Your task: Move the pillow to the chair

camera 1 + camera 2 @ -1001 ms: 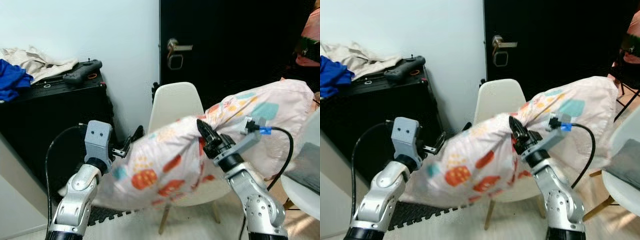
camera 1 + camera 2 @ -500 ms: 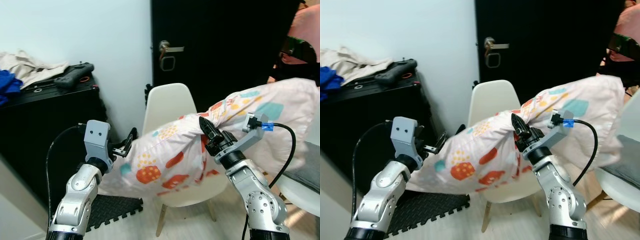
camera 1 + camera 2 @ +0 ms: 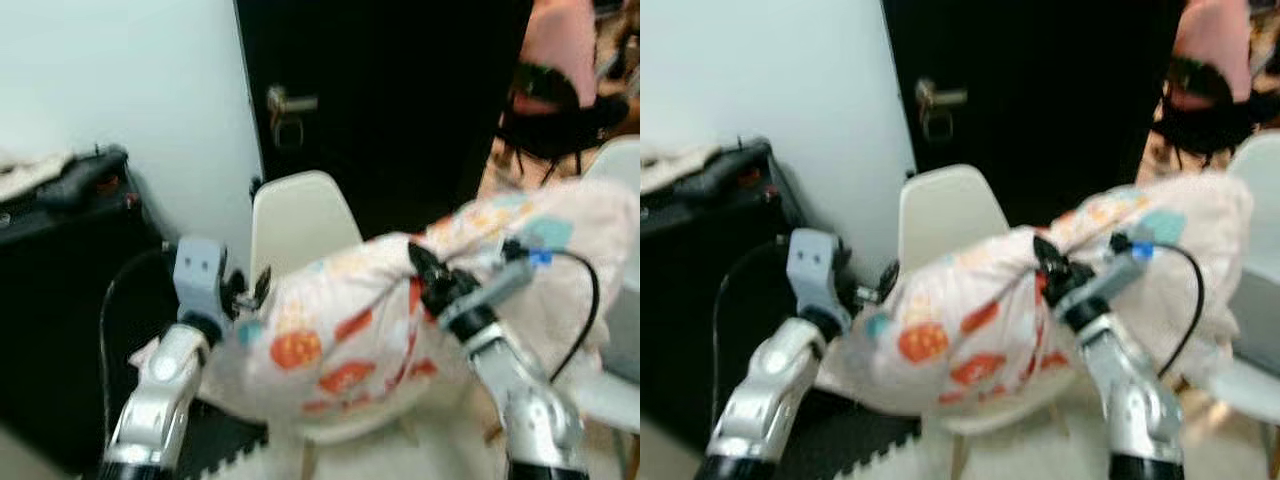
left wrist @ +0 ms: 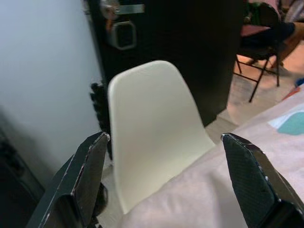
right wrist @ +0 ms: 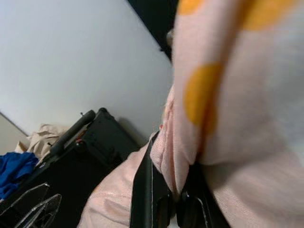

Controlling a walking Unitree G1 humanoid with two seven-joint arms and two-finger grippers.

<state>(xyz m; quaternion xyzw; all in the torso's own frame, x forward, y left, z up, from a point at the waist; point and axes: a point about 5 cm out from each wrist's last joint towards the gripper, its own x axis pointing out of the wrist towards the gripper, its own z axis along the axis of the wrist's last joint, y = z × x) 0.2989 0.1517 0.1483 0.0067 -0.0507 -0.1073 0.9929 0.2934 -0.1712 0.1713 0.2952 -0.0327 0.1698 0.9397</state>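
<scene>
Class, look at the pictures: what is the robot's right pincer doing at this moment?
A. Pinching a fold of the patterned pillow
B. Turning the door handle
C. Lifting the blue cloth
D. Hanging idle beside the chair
A: the right pincer is shut on a bunched fold of the pillow, held up before the white chair.

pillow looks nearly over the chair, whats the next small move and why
Probably lower the pillow onto the white chair. The right gripper pinches its fabric, the left gripper is open at its end, and it hangs just in front of the backrest.
</scene>
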